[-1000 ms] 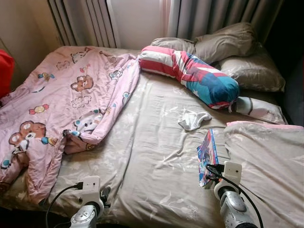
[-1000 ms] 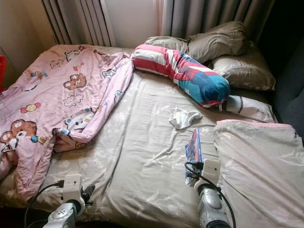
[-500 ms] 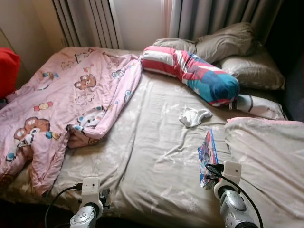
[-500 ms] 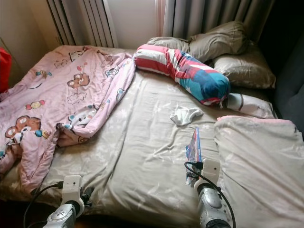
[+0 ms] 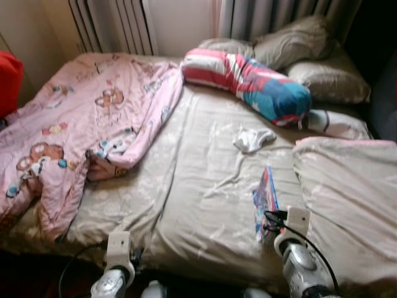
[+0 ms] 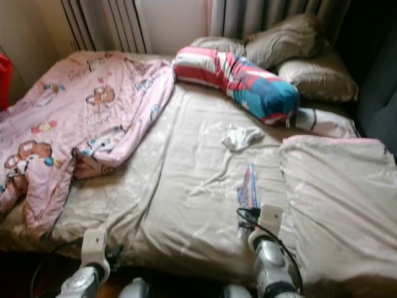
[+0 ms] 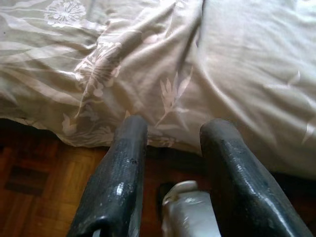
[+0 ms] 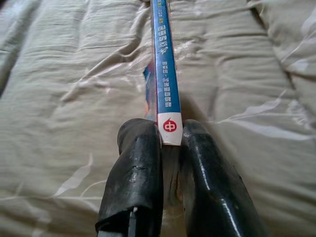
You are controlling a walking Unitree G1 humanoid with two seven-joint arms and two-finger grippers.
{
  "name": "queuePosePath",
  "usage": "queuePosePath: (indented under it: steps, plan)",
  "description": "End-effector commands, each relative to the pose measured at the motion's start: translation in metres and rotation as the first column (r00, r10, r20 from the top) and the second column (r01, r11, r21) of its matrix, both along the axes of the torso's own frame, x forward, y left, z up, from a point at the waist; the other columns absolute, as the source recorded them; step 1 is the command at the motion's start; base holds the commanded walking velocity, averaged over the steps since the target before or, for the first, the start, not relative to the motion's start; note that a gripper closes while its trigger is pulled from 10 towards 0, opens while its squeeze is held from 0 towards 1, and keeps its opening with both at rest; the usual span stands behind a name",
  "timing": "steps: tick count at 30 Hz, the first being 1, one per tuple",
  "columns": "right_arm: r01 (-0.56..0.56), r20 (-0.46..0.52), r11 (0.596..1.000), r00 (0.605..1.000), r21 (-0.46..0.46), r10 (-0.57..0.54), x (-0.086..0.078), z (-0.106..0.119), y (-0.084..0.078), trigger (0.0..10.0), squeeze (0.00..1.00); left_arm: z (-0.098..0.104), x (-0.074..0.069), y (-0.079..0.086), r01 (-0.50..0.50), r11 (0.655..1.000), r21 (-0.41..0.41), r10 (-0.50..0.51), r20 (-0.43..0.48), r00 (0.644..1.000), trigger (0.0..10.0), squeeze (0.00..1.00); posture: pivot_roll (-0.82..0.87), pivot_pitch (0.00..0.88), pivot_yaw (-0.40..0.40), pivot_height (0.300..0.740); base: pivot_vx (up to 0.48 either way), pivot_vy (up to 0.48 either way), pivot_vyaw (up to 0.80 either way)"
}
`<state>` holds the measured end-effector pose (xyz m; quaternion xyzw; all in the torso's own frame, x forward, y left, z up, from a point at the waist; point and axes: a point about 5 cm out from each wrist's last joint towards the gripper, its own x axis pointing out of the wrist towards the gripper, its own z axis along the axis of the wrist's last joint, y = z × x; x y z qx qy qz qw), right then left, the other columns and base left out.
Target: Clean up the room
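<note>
Book (image 5: 267,203), blue-spined and thin, stands on edge over the beige bedsheet (image 5: 205,186), near a white sock (image 5: 251,139) and a striped bolster (image 5: 248,84). Right wrist view: right gripper (image 8: 168,140) pinches the book's spine. Left wrist view: left gripper (image 7: 170,133) spread, holding nothing, at the bed's edge above wooden floor (image 7: 44,192).

On the bed (image 5: 205,205) we list: blanket (image 5: 80,118) at 10 o'clock, bolster (image 5: 248,84) at 12, book (image 5: 267,202) at 4.
</note>
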<state>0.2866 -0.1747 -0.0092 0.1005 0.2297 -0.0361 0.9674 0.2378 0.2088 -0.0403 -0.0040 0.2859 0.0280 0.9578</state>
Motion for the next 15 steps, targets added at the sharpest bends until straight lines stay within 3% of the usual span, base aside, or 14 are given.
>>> queuePosePath:
  steps: [1, 6, 11, 15]
  plan:
    - [0.002, 0.039, 1.000, 0.999, 0.012, -0.003, 0.010, 0.010, 0.001, 10.0, 0.00, -0.001, -0.004, 0.007, 0.021, 0.999, 0.027, -0.021, -0.006, 1.000, 10.0, 0.00, 0.03, 0.100, 0.056, 0.657, 0.000, 0.000, 0.00]
    - [-0.008, 0.055, 0.999, 0.998, 0.033, 0.006, 0.017, 0.016, 0.001, 10.0, 0.00, -0.001, -0.008, 0.013, 0.037, 0.998, 0.043, -0.036, -0.007, 0.999, 10.0, 0.00, 0.06, 0.119, 0.079, 0.657, 0.000, 0.000, 0.00]
    - [0.045, 0.078, 0.991, 0.995, 0.125, -0.055, 0.026, 0.026, -0.007, 10.0, 0.00, -0.001, -0.013, 0.017, 0.079, 0.995, 0.066, -0.079, 0.002, 0.997, 10.0, 0.00, 0.09, 0.150, 0.106, 0.657, 0.000, 0.000, 0.00]
    - [-0.006, 0.095, 0.991, 0.995, 0.131, -0.006, 0.031, 0.031, -0.001, 10.0, 0.00, -0.002, -0.017, 0.019, 0.095, 0.993, 0.073, -0.096, 0.004, 0.995, 10.0, 0.00, 0.10, 0.170, 0.117, 0.657, 0.000, 0.000, 0.00]
